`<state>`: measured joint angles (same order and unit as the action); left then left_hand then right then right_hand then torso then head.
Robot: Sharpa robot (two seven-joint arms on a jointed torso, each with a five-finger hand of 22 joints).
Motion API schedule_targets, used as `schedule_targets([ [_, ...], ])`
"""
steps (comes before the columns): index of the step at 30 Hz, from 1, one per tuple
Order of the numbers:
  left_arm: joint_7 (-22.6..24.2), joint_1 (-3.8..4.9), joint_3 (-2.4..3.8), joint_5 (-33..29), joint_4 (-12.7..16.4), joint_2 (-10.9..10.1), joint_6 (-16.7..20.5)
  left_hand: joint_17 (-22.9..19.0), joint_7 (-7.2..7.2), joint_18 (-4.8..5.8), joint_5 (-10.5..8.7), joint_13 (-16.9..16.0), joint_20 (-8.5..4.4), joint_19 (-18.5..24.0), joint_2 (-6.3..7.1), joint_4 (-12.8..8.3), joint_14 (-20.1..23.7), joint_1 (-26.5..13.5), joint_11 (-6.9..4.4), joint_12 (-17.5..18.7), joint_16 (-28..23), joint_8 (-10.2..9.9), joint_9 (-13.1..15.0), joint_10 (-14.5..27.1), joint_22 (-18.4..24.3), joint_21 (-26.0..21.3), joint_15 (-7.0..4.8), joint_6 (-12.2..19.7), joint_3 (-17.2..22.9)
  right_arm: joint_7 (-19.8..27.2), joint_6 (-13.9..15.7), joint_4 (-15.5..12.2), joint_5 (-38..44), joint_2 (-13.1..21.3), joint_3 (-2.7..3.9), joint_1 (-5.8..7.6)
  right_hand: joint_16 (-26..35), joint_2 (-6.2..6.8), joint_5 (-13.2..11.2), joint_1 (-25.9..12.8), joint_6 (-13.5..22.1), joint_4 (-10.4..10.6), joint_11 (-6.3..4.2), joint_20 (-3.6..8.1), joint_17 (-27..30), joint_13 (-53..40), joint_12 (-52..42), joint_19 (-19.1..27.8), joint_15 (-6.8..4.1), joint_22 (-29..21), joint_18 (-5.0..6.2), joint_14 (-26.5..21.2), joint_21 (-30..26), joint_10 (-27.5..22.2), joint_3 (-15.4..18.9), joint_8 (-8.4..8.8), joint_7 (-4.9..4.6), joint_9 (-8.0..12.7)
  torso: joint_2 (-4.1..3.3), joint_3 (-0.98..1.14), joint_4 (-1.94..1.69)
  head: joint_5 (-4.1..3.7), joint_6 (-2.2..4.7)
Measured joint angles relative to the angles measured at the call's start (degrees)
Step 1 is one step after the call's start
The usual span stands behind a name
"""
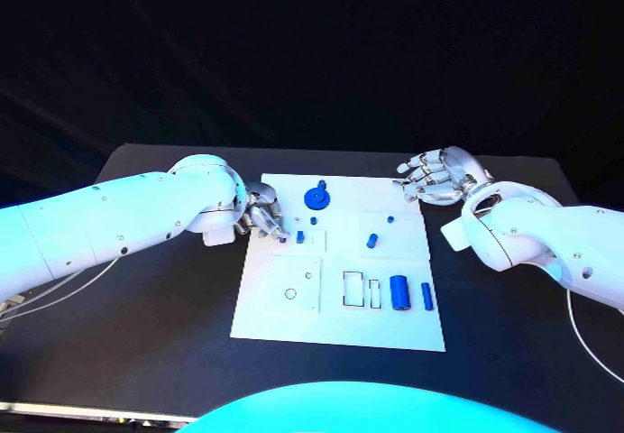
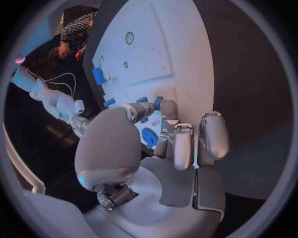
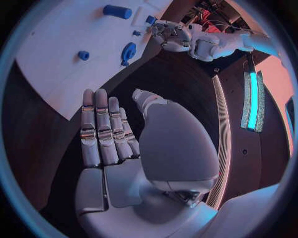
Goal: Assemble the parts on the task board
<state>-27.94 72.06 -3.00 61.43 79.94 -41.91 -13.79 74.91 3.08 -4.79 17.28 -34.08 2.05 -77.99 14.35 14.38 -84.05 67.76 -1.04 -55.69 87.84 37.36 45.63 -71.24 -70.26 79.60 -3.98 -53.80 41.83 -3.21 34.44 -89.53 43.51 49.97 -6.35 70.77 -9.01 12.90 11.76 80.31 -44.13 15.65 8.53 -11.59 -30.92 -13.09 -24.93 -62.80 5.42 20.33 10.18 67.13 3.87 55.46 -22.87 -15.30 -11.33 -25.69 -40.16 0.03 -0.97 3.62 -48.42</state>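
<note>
Head view: the board (image 1: pixel 341 307), a white plate, lies mid-table (image 1: pixel 156 343), its long side running away from the robot. Eight blue parts can be counted on it. A wheel (image 1: pixel 318 197) with a knob stands near the far edge. A small dot (image 1: pixel 315 219) sits just below the wheel, and another dot (image 1: pixel 389 218) lies further right. A short peg (image 1: pixel 372 241) stands mid-board. A thick cylinder (image 1: pixel 400 294) and a thin bar (image 1: pixel 426 296) lie side by side near the right edge. Beside them are two outlined rectangular slots, and a small ring mark sits on the left panel. The left hand (image 1: pixel 267 218) rests over the board's left edge, fingertips down at a blue peg (image 1: pixel 299 237); whether it grips this piece is hard to make out, since the fingers hide the contact. The right hand (image 1: pixel 440 177) hovers off the board's far right corner, fingers apart, holding nothing.

Left wrist view: the left hand (image 2: pixel 164 144) has its thumb and fingers curled toward the board (image 2: pixel 180 44). Blue bits (image 2: pixel 149 137) peek between the fingers, mostly covered, so a grasp cannot be told. One blue block (image 2: pixel 98 76) lies further off.

Right wrist view: the right hand (image 3: pixel 114 134) is flat and released, fingers straight together, over bare table. The wheel (image 3: pixel 128 51), a dot (image 3: pixel 83 55) and the cylinder (image 3: pixel 117 11) show on the board (image 3: pixel 56 69); the left hand (image 3: pixel 169 33) is at its edge.
</note>
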Motion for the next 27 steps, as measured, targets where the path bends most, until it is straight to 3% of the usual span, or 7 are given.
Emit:
schedule_targets([
  [7,-0.36,0.07,0.03,0.45,0.09,0.12,-0.38,0.0,0.0,0.0,-0.04,0.14,0.0,0.0,-0.05,0.0,0.0,0.06,-0.1,0.27,0.0,-0.02,-0.13,0.1,0.7,0.0,0.0,0.0,0.0,-0.01,-0.05,0.0,0.0,-0.01,0.0,0.0,0.0,0.0,0.0,0.0,0.0,0.0,0.08,0.0,0.1,0.26,0.0,0.0,0.0,-0.25,0.0,0.0,0.0,-0.09,0.0,0.0,0.0,0.06,0.0,0.01,-0.03,-0.12,0.01],
  [10,-0.36,0.08,0.03,0.49,0.09,0.09,-0.36,0.0,0.0,0.0,-0.36,0.04,0.32,0.35,-0.76,-0.45,0.0,-0.68,-0.11,0.27,0.0,-0.53,-0.12,0.11,1.03,-0.44,0.0,0.01,-0.45,-0.01,-0.07,0.0,0.0,0.02,0.0,0.0,0.23,0.0,0.0,0.0,0.0,0.0,0.08,0.0,0.1,0.26,0.0,0.0,0.0,-0.32,0.0,0.0,0.0,-0.09,0.0,0.0,0.0,0.06,0.01,0.0,-0.04,-0.15,0.0],
  [12,-0.36,0.07,0.02,0.47,0.1,0.02,-0.29,0.0,-0.21,0.0,-0.95,0.08,0.2,0.83,-1.05,-1.12,0.0,-2.52,-0.13,0.27,-0.07,-0.7,-0.1,0.14,1.42,-0.74,0.0,0.21,-1.03,-0.01,-0.07,0.0,0.0,0.03,0.0,0.0,0.23,0.0,-0.15,0.0,0.0,0.0,0.08,0.0,0.16,0.37,0.0,0.0,0.0,-0.42,0.0,0.0,0.0,-0.09,0.0,0.0,0.0,0.06,0.0,0.01,-0.04,-0.16,0.0],
  [13,-0.34,0.06,0.02,0.42,0.1,-0.02,-0.24,0.0,-0.26,-0.01,-1.22,0.12,0.21,0.85,-0.89,-3.84,0.0,-3.59,-0.2,0.27,-0.22,-0.87,-0.1,0.2,1.63,-0.93,0.0,0.24,1.13,-0.01,-0.06,0.0,-0.01,0.04,0.0,0.0,0.28,-0.03,-0.24,-0.03,0.16,0.11,0.08,-0.12,0.25,0.55,0.0,0.12,0.13,-0.63,0.0,-0.13,0.0,-0.09,0.11,-0.17,-0.09,0.11,0.0,0.01,-0.04,-0.16,0.0],
  [15,-0.32,0.06,0.01,0.36,0.1,-0.08,-0.14,0.0,-0.29,-0.01,-1.31,0.23,0.21,0.84,-0.8,-4.18,0.01,-5.99,-0.34,0.27,-0.5,-1.53,-0.45,0.35,2.08,-1.33,0.0,0.25,0.18,0.01,-0.03,0.0,-0.07,0.05,0.0,0.0,0.66,-0.22,-0.24,-0.74,0.54,0.5,0.08,-0.3,0.41,0.9,0.0,0.3,0.21,-1.1,0.0,-0.21,0.0,-0.09,0.5,-0.44,0.08,0.19,0.01,0.01,-0.04,-0.2,0.04],
  [20,-0.32,-0.03,-0.07,0.35,0.03,-0.32,0.34,0.0,-0.22,0.0,-1.81,0.54,0.33,1.38,-0.21,1.74,0.01,-10.06,-0.17,0.28,-0.94,-2.36,-1.1,1.63,2.96,-2.06,0.0,-0.2,-8.26,0.14,0.08,0.02,-0.27,0.08,0.0,0.0,1.55,-0.53,-0.24,-1.75,0.93,0.5,0.7,-0.52,0.87,1.75,0.0,1.19,0.64,-2.37,0.0,-0.91,0.0,-0.72,1.43,-0.77,0.04,0.38,0.01,0.0,-0.02,-0.23,0.16],
  [27,-0.31,-0.09,-0.09,0.26,0.35,-0.71,1.17,0.0,0.01,0.0,-4.24,0.62,0.4,1.45,-0.63,2.45,0.01,-12.17,0.24,0.63,-1.12,-2.91,-1.34,2.03,3.5,-2.45,0.0,0.02,-13.06,0.31,0.24,0.07,-0.64,0.07,0.0,0.0,2.79,-0.53,-0.24,-1.75,1.57,0.48,1.3,-1.22,2.07,3.4,0.0,2.87,1.32,-4.56,0.0,-2.57,0.0,-1.95,2.23,-1.33,0.27,0.56,0.01,-0.02,0.01,-0.27,0.3],
])
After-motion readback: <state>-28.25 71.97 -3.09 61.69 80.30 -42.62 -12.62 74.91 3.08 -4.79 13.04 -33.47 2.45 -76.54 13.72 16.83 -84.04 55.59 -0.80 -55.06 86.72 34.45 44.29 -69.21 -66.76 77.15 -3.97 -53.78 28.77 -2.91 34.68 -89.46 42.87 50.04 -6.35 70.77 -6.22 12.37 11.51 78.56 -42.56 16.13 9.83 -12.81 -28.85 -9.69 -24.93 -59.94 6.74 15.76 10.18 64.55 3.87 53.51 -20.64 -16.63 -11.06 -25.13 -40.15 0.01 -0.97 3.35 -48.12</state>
